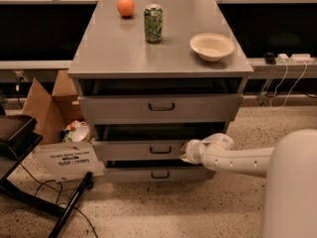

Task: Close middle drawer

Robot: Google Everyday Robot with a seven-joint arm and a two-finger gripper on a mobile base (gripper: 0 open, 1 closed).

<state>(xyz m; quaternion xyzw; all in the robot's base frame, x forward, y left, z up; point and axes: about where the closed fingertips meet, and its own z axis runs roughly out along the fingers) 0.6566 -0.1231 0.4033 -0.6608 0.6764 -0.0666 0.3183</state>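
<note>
You're looking down at the grey cabinet [114, 58], centre frame. The middle drawer [133, 150] is the 2nd of three fronts, sitting lower centre, below the top drawer [119, 109] and above the lowest drawer [129, 175]. Its long axis runs left-right across the frame, and the front panel w/ the small dark handle [160, 149] faces you, toward the bottom edge. There's a dark gap above the panel, so it looks a little way out, not flush.

The gripper [185, 152] is at the right end of that panel, just right of the handle and touching or v. close to the front. It's open, but you can't tell whether it's holding anything. The arm [237, 158] comes in from the lower right.

On top, L to R along the upper frame: an orange [126, 6], a green can [153, 23] upright and a bowl [212, 46]. A cardboard box [42, 105] is on the floor at left.
</note>
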